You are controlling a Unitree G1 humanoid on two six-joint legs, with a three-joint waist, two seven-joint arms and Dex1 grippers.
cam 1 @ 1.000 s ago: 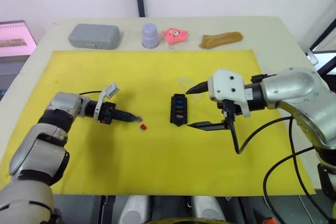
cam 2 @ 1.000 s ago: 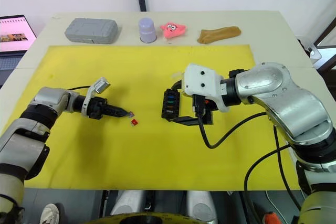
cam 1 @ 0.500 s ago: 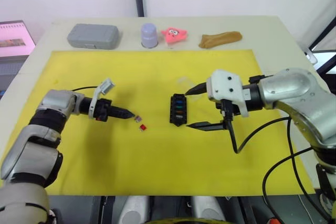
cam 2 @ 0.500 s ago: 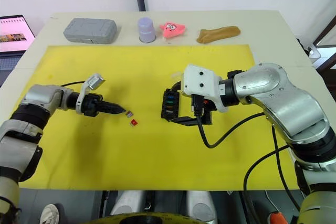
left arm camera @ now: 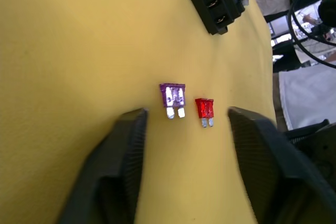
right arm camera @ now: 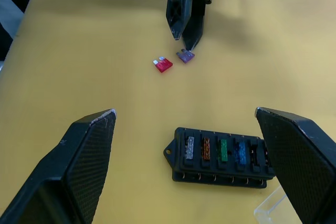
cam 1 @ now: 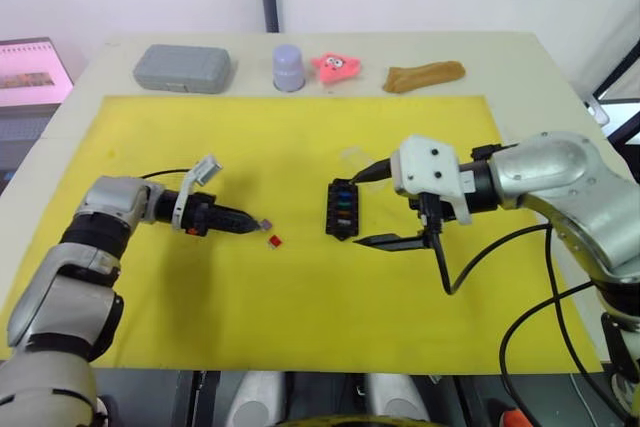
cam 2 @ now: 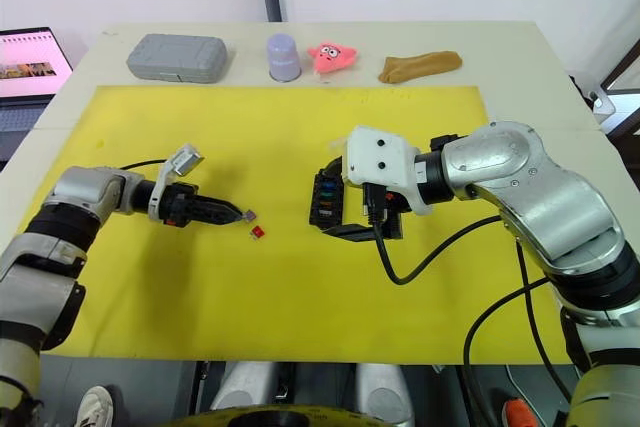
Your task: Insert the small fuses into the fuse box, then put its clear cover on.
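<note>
The black fuse box (cam 1: pixel 341 209) lies mid-mat with several coloured small fuses (right arm camera: pixel 222 149) seated in its slots. Two loose fuses lie to its left, a purple one (cam 1: pixel 266 224) and a red one (cam 1: pixel 274 241). My left gripper (cam 1: pixel 252 222) rests low on the mat, open, its tips just short of the purple fuse (left arm camera: pixel 172 95), with the red fuse (left arm camera: pixel 205 109) beside it. My right gripper (cam 1: pixel 368 206) stands wide open at the box's right side, holding nothing. The clear cover (right arm camera: pixel 272 207) lies just beyond the box.
Along the table's back edge stand a grey case (cam 1: pixel 182 67), a lavender cup (cam 1: pixel 288 65), a pink toy (cam 1: pixel 335 67) and a brown object (cam 1: pixel 423 76). A laptop (cam 1: pixel 30 69) sits off the far left. The yellow mat (cam 1: pixel 300 317) is bare in front.
My left wrist has rolled and shifted slightly, its tips staying by the purple fuse. The right gripper, the box and the red fuse have kept their places.
</note>
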